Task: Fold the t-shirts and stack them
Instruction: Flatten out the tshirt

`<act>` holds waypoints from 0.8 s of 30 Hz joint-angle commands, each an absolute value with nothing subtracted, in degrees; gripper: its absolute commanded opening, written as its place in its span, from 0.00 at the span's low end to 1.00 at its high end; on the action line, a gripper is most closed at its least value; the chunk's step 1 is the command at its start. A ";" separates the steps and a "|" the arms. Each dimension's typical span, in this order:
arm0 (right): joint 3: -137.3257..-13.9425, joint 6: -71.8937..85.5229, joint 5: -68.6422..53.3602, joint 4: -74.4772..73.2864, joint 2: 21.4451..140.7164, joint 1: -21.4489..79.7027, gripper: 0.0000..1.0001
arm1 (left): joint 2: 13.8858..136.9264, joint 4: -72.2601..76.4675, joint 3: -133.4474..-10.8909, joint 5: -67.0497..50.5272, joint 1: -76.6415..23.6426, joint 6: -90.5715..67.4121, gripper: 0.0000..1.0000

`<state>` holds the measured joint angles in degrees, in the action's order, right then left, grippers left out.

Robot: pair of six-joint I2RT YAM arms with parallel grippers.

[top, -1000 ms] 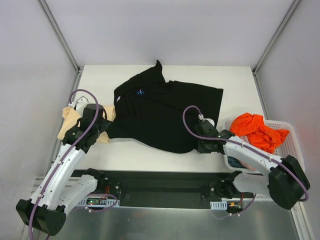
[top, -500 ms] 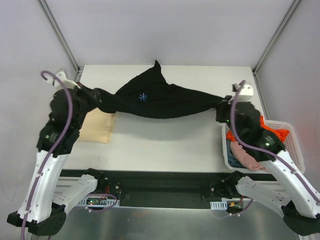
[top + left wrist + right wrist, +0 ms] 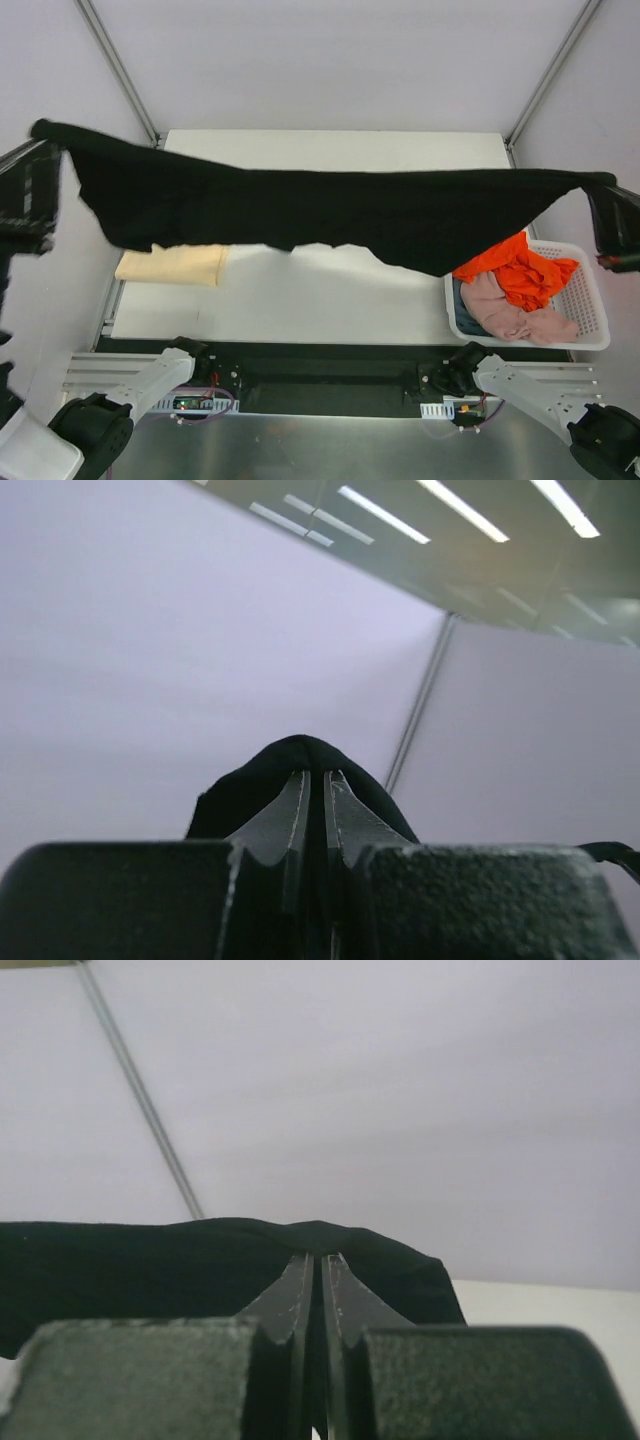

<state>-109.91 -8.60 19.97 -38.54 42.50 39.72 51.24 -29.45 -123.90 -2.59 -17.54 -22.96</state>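
A large black t-shirt [image 3: 320, 210] hangs stretched wide high above the table, held at both ends. My left gripper [image 3: 45, 140] is shut on its left end, and in the left wrist view black cloth [image 3: 300, 770] bulges over the closed fingertips [image 3: 316, 777]. My right gripper [image 3: 600, 190] is shut on the right end, where the cloth [image 3: 200, 1260] drapes past the tips [image 3: 317, 1258]. A folded pale tan t-shirt [image 3: 172, 264] lies flat at the table's left edge. An orange t-shirt [image 3: 520, 264] and a pink t-shirt [image 3: 510, 312] sit bunched in the basket.
A white mesh basket [image 3: 590, 300] stands at the table's right front corner. The white table [image 3: 330, 295] shows beneath the hanging shirt. Grey enclosure walls and metal corner posts [image 3: 120, 70] surround the table on three sides.
Both arms have swung up and outwards, lifting the black t-shirt off the table and stretching it wide in the air. The tan shirt and the basket have stayed put.
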 commanded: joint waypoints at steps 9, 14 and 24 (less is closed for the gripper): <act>-116.55 -10.19 17.48 -43.77 46.05 39.82 0.01 | 58.53 -23.82 -135.27 -6.34 -17.23 -15.40 0.00; -104.55 -17.38 36.77 -35.18 47.90 39.90 0.01 | 65.29 -21.36 -128.50 3.65 -17.31 -9.50 0.00; -88.51 -15.67 36.94 -24.08 70.53 24.63 0.00 | 86.82 -16.17 -116.46 0.93 -11.35 2.37 0.00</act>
